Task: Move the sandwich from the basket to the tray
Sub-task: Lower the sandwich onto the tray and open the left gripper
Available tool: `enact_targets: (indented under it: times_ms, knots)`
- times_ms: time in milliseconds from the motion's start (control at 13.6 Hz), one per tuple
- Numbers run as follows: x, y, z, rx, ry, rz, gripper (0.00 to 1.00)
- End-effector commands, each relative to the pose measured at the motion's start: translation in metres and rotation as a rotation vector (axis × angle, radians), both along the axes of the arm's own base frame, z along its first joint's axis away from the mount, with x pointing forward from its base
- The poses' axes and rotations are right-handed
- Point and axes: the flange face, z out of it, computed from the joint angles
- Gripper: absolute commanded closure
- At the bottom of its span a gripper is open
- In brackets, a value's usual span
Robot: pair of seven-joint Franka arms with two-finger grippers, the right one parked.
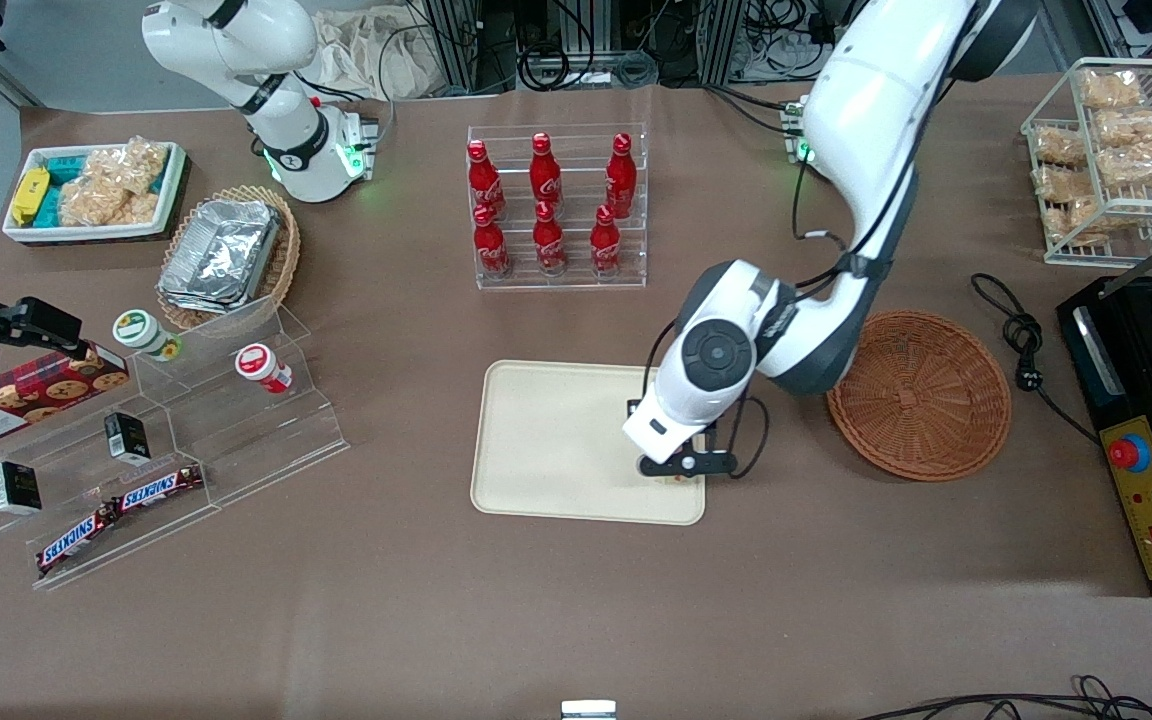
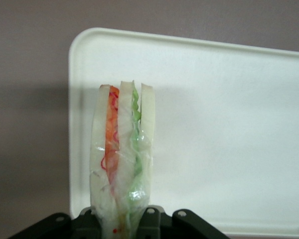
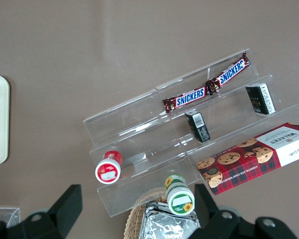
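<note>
The gripper [image 1: 681,470] hangs over the tray [image 1: 546,440], at the tray corner nearest the front camera and nearest the basket [image 1: 921,392]. It is clamped on the sandwich [image 2: 122,159], which stands on edge between the fingers with its cut face toward the wrist camera: three pale bread slices, an orange layer and a green layer, under clear film. The fingers grip the wedge at its end closest to the wrist; the rest sticks out unsupported below the gripper.

The basket sits apart from the gripper, toward the working arm's end of the table, and shows nothing inside. Judged from this, the carry is done and the step in hand is the set-down.

In the wrist view the sandwich is just inside the tray's short rim, with table surface showing just beyond the rim. Whether the sandwich touches the tray or is held above it cannot be told.

Recommendation: shift the gripper a little further inward over the tray before release, so the wedge lands wholly inside the rim. Descend until the free end bears on the tray, then part the fingers slowly. The wedge is narrow on its edge and will likely tip flat; a low release keeps that fall short and inside the rim.
</note>
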Motion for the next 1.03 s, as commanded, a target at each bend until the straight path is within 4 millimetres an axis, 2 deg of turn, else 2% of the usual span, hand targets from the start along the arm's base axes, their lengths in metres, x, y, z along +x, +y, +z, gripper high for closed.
enact_targets:
  times_ms: [0,221,295,368,442,516,663,811,958]
  knots:
    - [0.002,-0.011,-0.016,0.027,-0.026,-0.007,1.00]
    - [0.003,-0.007,-0.033,0.101,-0.057,-0.063,1.00]
    - [0.003,-0.007,-0.036,0.105,-0.054,-0.067,0.96]
    - [0.003,-0.006,-0.038,0.105,-0.052,-0.065,0.76]
    - [0.006,-0.003,-0.034,0.103,-0.058,-0.063,0.42]
    - [0.009,0.000,-0.028,0.102,-0.066,-0.068,0.01]
    - [0.012,0.001,0.000,0.086,-0.085,-0.039,0.01]
    - [0.005,0.003,0.030,0.096,-0.077,0.019,0.01]
    - [-0.004,0.010,0.074,0.133,-0.065,0.072,0.01]
